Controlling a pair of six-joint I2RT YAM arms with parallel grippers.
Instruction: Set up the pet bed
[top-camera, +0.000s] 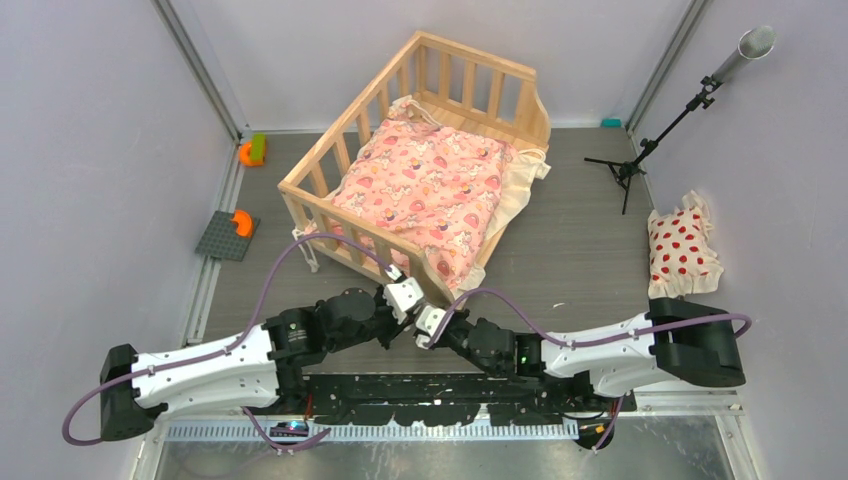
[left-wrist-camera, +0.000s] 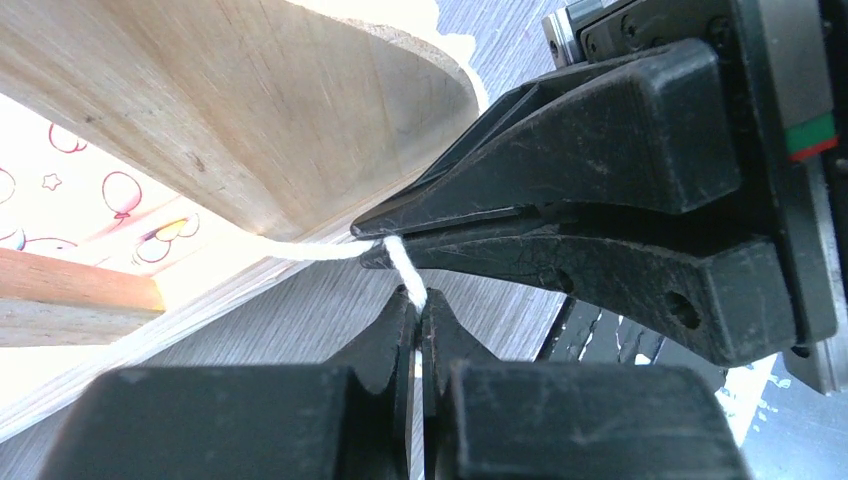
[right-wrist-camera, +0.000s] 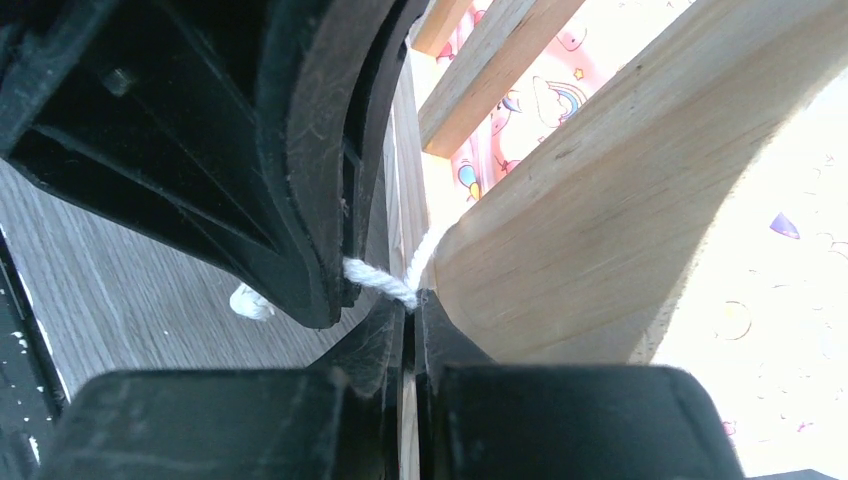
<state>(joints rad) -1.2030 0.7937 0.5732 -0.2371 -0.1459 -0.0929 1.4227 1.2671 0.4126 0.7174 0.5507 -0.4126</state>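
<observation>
Pinching one white cord (left-wrist-camera: 406, 272), my left tool (left-wrist-camera: 415, 308) and right tool (left-wrist-camera: 372, 243) sit clamped tip-to-tip, just beside the near corner of the pet bed (left-wrist-camera: 250, 110).

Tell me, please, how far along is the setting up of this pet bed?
Done: the pink cushion lies inside the pet bed. In hand: the left gripper and the right gripper are both shut on a white tie at the bed's near corner, probably to knot it. Left: no finished knot shows there, and the dotted pillow lies on the table, outside the bed.
</observation>
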